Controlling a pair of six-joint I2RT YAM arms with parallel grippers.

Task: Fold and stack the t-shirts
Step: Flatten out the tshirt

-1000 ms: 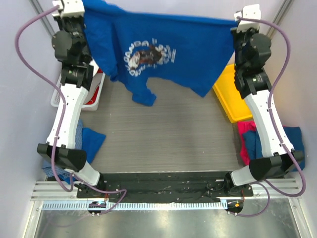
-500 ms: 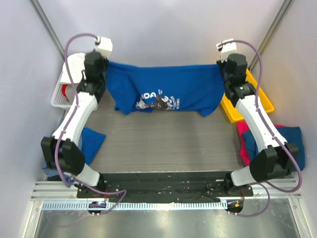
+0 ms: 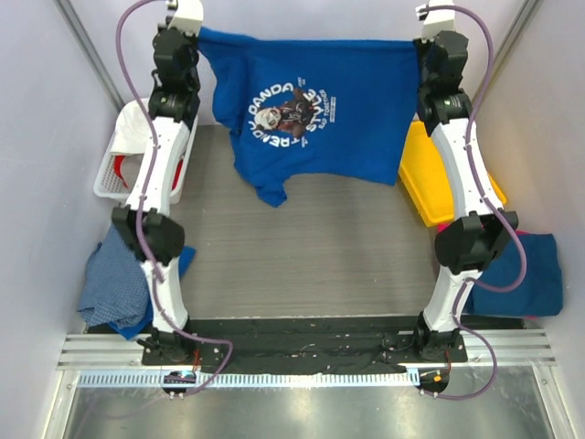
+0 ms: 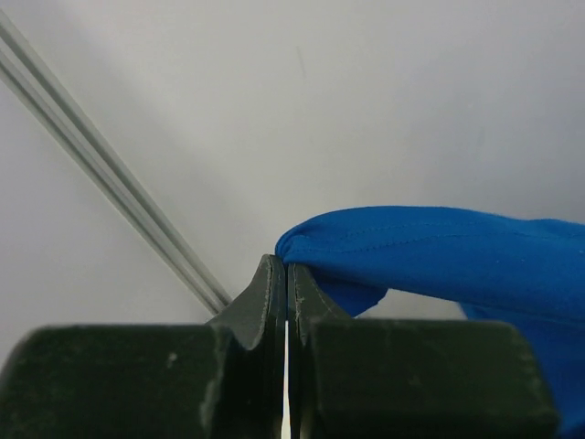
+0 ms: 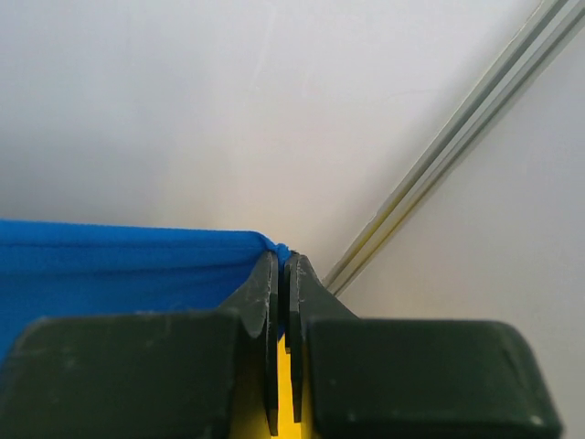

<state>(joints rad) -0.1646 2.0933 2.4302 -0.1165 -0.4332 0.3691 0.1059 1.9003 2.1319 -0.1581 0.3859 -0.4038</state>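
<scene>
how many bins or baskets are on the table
2. A white basket at the table's left edge; a yellow bin on the right, partly covered by the held-up royal blue t-shirt. Another could be hidden behind that shirt.

Centre worktop (image 3: 302,261) open; shirt (image 3: 311,137) curtains the upper frame; basket (image 3: 113,176) left, bin (image 3: 431,194) right; left heap (image 3: 110,288), right heap (image 3: 541,274) lower down.
</scene>
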